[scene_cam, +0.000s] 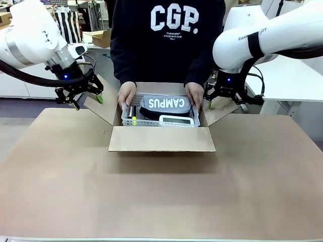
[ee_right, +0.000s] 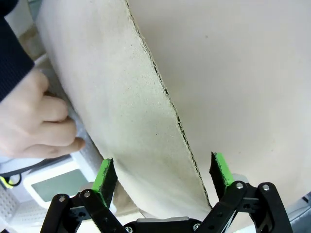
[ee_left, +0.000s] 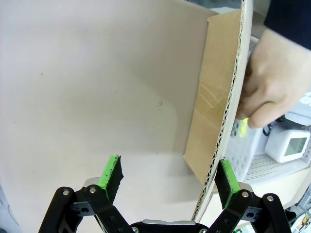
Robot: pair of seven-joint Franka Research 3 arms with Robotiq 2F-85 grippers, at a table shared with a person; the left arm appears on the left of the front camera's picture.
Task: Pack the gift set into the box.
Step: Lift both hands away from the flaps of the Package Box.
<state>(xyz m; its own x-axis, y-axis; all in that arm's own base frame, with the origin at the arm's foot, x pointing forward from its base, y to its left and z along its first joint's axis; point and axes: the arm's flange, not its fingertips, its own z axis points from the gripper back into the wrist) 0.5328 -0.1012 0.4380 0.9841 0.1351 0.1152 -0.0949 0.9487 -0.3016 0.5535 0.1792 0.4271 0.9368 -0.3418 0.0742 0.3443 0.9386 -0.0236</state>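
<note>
The brown cardboard box (scene_cam: 161, 139) stands mid-table with its flaps spread. A person's hands (scene_cam: 126, 93) hold a grey basket (scene_cam: 132, 121) inside it, carrying a grey "CAMPUS" pouch (scene_cam: 165, 103), a white device (scene_cam: 176, 120) and markers. My left gripper (scene_cam: 88, 102) is open astride the left flap (scene_cam: 102, 109); in the left wrist view the flap's edge (ee_left: 228, 111) runs between the fingers of the left gripper (ee_left: 169, 174), close to one pad (ee_left: 227, 175). My right gripper (scene_cam: 224, 103) is open astride the right flap (scene_cam: 220, 112), and this flap (ee_right: 121, 97) passes between the fingers of the right gripper (ee_right: 163, 174).
A brown sheet (scene_cam: 161, 196) covers the table. The person stands close behind the box at the far edge. A white table (scene_cam: 287, 75) is at the right, and a small carton (scene_cam: 102, 38) sits on a desk behind.
</note>
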